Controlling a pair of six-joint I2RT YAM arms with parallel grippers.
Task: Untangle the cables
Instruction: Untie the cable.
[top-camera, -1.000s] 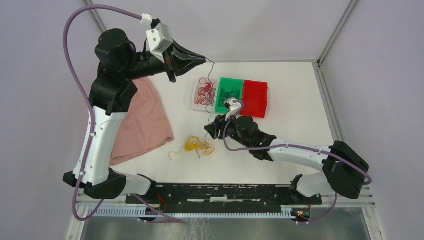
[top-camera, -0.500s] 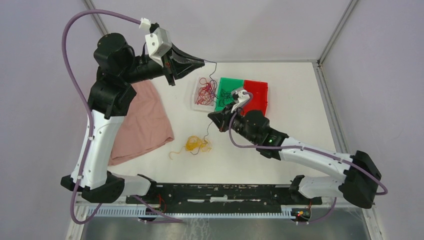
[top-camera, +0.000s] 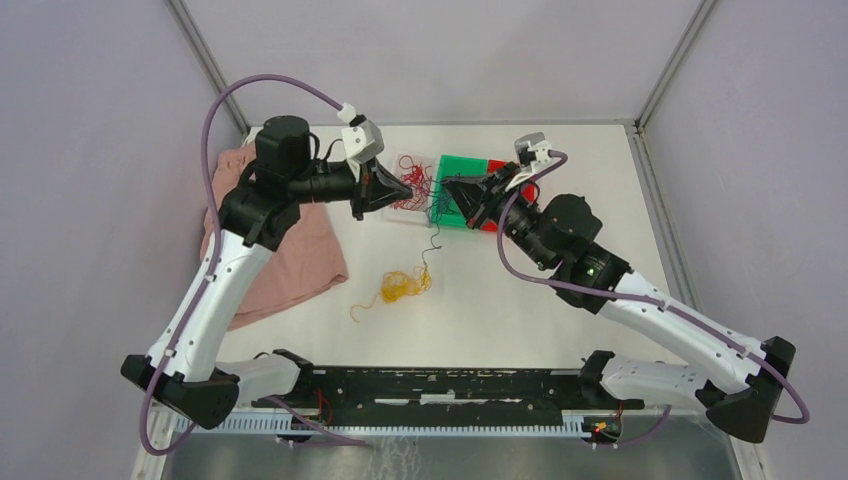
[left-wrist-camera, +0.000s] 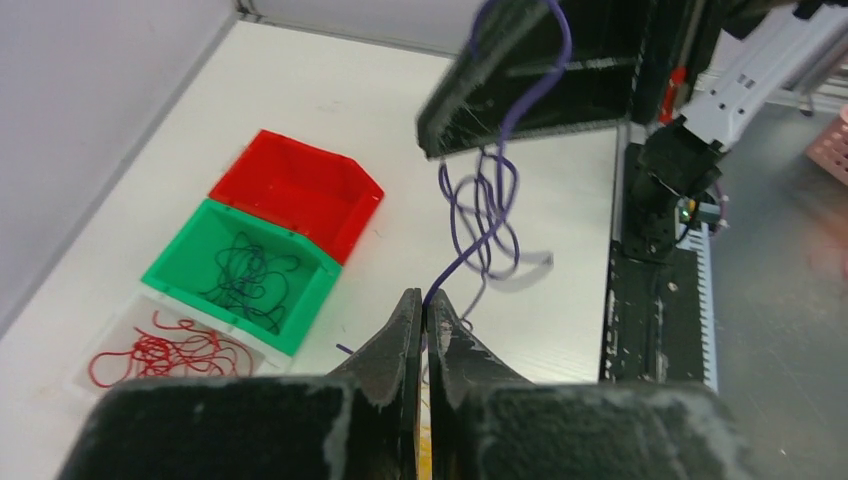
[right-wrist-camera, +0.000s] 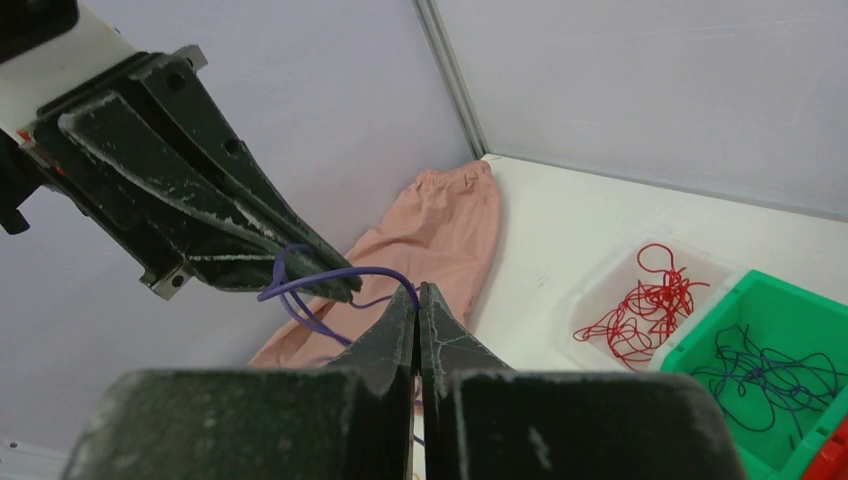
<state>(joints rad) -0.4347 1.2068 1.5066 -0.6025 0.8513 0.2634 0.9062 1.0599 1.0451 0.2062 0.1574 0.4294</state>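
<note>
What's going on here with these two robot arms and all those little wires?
The two arms seem to be sorting thin wires by colour. The left pincer and the right pincer are both shut on one thin dark purple wire, held up between them above the white table. Its tail trails down toward a yellow-orange wire tangle lying there. Red wires already lie in the clear plastic tray, dark wires in the green plastic bin beside it.

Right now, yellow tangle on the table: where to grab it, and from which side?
Probably its loose tail, trailing out toward the near edge; pinch it from straight above on that near side. It lies flat and single, while the clump's far side meets the hanging dark wire.
</note>
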